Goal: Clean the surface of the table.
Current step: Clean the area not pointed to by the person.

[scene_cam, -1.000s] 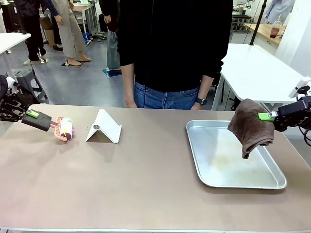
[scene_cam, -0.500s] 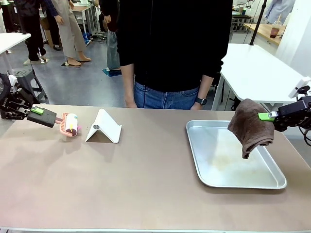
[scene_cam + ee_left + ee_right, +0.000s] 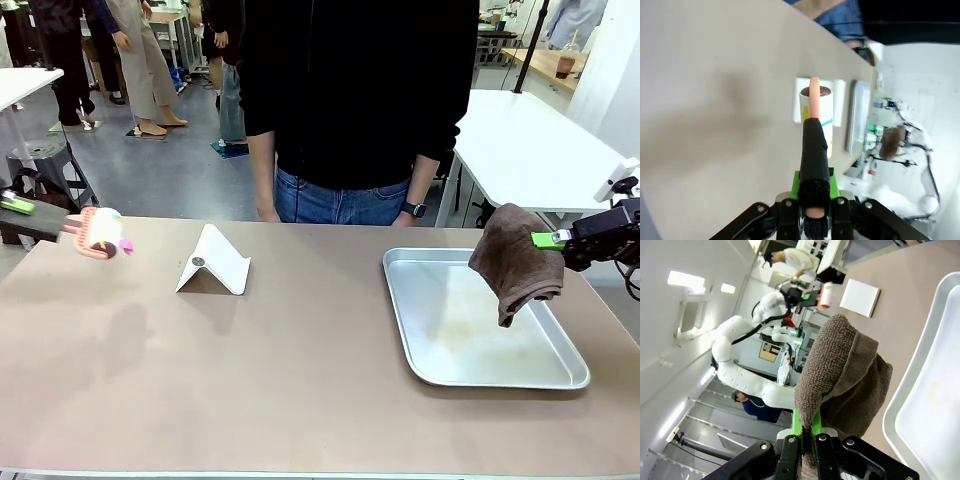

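Observation:
The taupe-brown table (image 3: 300, 370) stretches across the front view. At its far left my left gripper (image 3: 15, 207) is shut on the black handle of a pink lint roller (image 3: 100, 232), held in the air above the table's left end. In the left wrist view the roller (image 3: 816, 107) points away from my left gripper (image 3: 814, 186) over the table (image 3: 715, 100). Over to the right, my right gripper (image 3: 555, 240) is shut on a brown cloth (image 3: 515, 260), which hangs above the silver tray (image 3: 560, 378). The right wrist view shows this cloth (image 3: 840, 370) draped over my right gripper (image 3: 807, 427).
A white folded stand (image 3: 213, 262) sits on the table left of centre. A person in black (image 3: 350, 100) stands at the far edge. The tray (image 3: 935, 390) lies at the right end. White tables stand behind on both sides.
My left gripper has pulled back to the left and lifted a little, carrying the lint roller toward the table's left edge. The right gripper and cloth have stayed put.

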